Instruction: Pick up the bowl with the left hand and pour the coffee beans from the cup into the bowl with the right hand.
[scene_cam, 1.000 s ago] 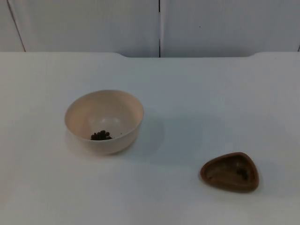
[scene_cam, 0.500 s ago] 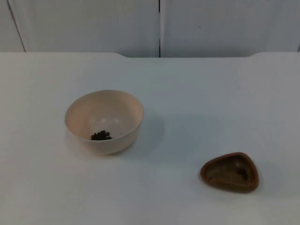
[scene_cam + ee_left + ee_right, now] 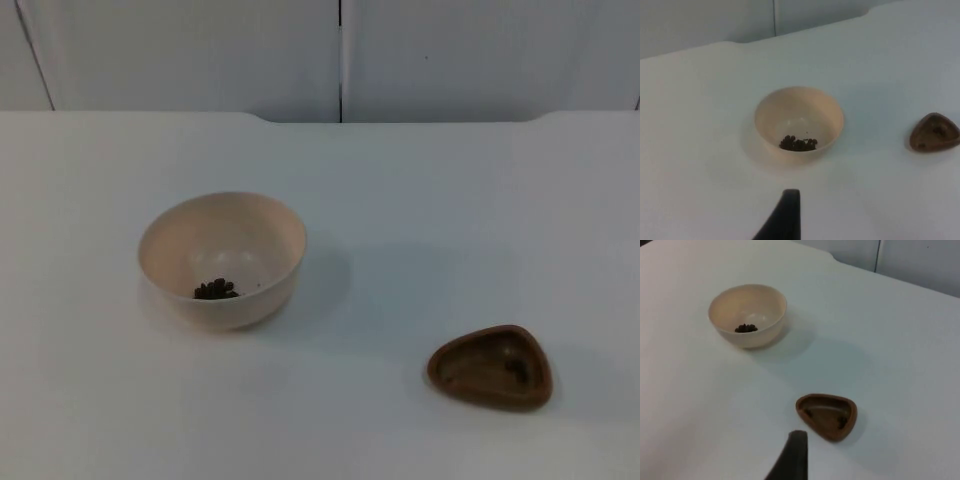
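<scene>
The cream bowl [image 3: 222, 258] sits upright on the white table [image 3: 420, 200] with a small heap of coffee beans [image 3: 215, 290] already in its bottom. The brown three-cornered cup [image 3: 491, 366] stands well apart from it, mouth up, and looks all but empty — just a dark speck or two inside. So the pour seems done and both vessels set down, or else the pictures disagree with the task as written; I can't say which.

Both arms are sinking, drawn back above the table. The left gripper [image 3: 785, 220] hangs short of the bowl, which lies straight ahead of its black fingertip, with bare table between. The right gripper [image 3: 792, 457] hangs just short of the cup, the bowl farther ahead. One fingertip of each is all I see, so whether either pincer is spread or clenched I cannot tell.

There is open room all round — nothing crowds the bowl's rim or the cup, and the grey partition wall [image 3: 200, 50] is well beyond both.
</scene>
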